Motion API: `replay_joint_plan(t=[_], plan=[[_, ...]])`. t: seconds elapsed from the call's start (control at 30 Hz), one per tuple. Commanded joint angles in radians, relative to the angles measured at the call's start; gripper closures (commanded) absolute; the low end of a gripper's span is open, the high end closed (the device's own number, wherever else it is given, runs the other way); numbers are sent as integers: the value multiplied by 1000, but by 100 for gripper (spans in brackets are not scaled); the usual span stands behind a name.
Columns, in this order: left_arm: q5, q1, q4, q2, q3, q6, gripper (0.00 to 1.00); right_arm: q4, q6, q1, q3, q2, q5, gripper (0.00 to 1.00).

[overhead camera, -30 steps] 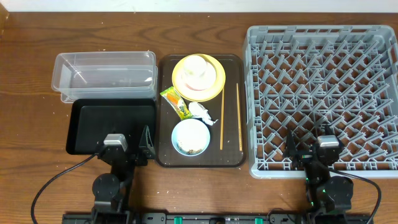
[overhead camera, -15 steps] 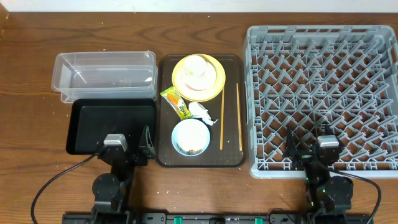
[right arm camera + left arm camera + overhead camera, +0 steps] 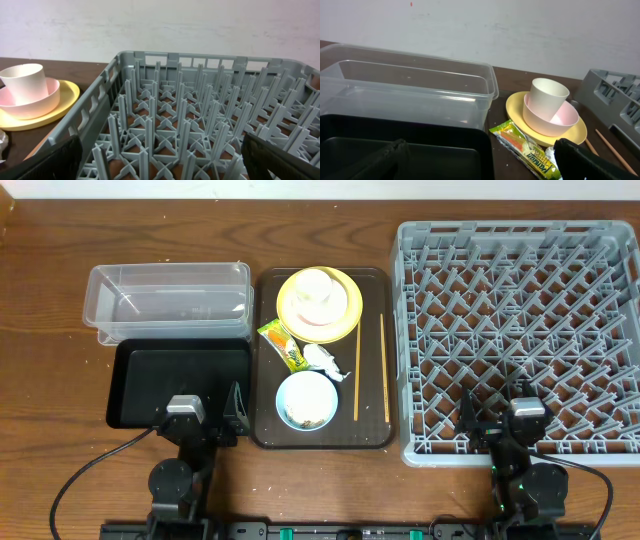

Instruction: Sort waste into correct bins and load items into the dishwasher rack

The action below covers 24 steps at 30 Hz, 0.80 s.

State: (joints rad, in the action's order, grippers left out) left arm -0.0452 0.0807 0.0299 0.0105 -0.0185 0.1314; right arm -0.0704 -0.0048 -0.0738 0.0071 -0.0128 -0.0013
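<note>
Two stacked risks stand out on the brown tray (image 3: 372, 420): the cup (image 3: 547, 95) sits inside the pink bowl (image 3: 555, 122), which sits on the plate (image 3: 345, 285) at the tray's far end, so a pinch on any one could drag or tip the others. At the tray's near end, the blue bowl (image 3: 285, 385) holds what looks like rice (image 3: 308, 418), and tilting it before it is over a bin would scatter grains. At mid-tray, the snack wrapper (image 3: 283, 345) and the white wrapper (image 3: 325, 360) lie almost touching, so one grab might take both to the same bin. Along the tray's right side, the chopsticks (image 3: 357, 370) lie flat (thin, a poor target) and could slip from the fingers or drop through the rack (image 3: 400, 330), which stands right of the tray. The tub (image 3: 170, 268) and black tray (image 3: 180, 370) are left of it. By the tray's near-left corner, the left gripper (image 3: 200, 415) is spread wide and empty; beyond its near-right corner, over the rack's near edge, the right gripper (image 3: 505, 418) is too. Count: one plate, two bowls, one cup, two chopsticks, two wrappers, two bins, one rack.
</note>
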Motion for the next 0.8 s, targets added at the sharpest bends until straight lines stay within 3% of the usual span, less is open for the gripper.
replay_joint_plan(t=[0.0,0.2,0.47,0.63,0.77], plan=[[27,4,41,0,14,6,5,-4,3,14,-2,0,-3,1],[38,4,6,0,14,5,5,-4,3,14,-2,0,-3,1],[-80,4,53,0,-50,7,5,-4,3,14,-2,0,-3,1],[-82,4,196,23,-257,30,5,-4,3,14,-2,0,-3,1],[-98,4,427,149,-455,97,5,-4,3,14,-2,0,-3,1]])
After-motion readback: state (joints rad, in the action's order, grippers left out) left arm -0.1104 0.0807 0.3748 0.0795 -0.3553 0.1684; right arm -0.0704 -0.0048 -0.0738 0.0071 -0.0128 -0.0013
